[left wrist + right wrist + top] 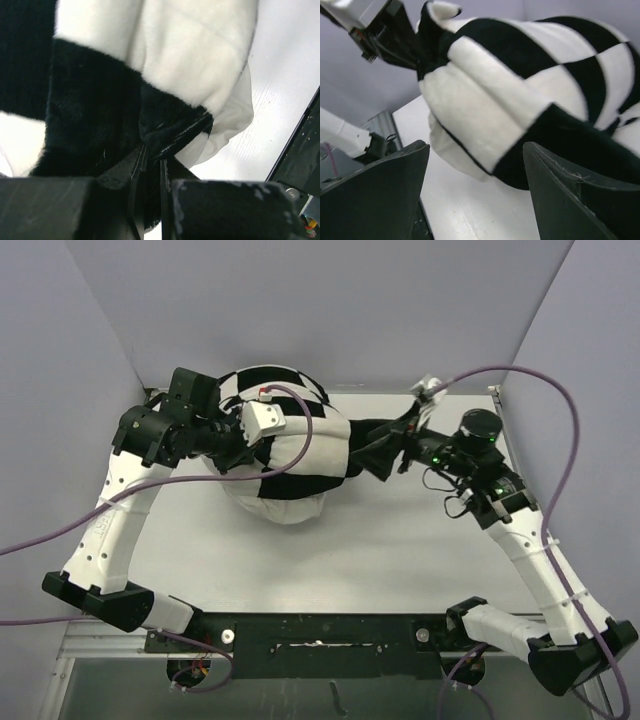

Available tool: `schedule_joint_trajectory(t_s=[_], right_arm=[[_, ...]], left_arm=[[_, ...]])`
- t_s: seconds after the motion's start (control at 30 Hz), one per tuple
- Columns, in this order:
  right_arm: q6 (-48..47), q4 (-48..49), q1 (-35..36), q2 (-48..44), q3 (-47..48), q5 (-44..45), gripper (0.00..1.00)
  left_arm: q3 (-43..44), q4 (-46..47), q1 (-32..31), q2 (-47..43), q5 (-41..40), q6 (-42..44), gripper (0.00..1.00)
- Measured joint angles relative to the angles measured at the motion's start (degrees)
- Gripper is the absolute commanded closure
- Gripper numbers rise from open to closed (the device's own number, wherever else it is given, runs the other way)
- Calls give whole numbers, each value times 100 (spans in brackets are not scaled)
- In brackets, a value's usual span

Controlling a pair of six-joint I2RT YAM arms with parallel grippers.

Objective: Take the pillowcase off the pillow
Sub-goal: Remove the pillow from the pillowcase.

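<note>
Top external view showed one checkered pillowcase bunched on the worktop between two hands, with one white pillow peeking out of it. Left hand was pinched tight on a black fold of the pillowcase; right hand gaped wide, holding nothing.

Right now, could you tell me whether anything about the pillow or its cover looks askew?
Yes. The pillowcase is bunched and hangs in a loose black flap toward the open right gripper, which holds nothing. The left gripper pinches its black hem, and the pillow bulges out beneath.
</note>
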Motion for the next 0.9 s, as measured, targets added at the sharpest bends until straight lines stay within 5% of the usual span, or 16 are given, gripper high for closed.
schedule_joint_trajectory(t_s=[0.27, 0.6, 0.73, 0.9], right_arm=[[201, 444, -1685, -466, -433, -695, 11], [131, 914, -1482, 57, -1410, -1563, 14], [81, 1126, -809, 450, -1196, -1419, 30], [74, 1246, -326, 1113, -505, -999, 79]], left_arm=[[-57, -125, 184, -87, -190, 83, 100], [-44, -92, 184, -238, -361, 212, 100], [181, -129, 184, -238, -407, 214, 100], [1047, -369, 232, -199, -581, 229, 100]])
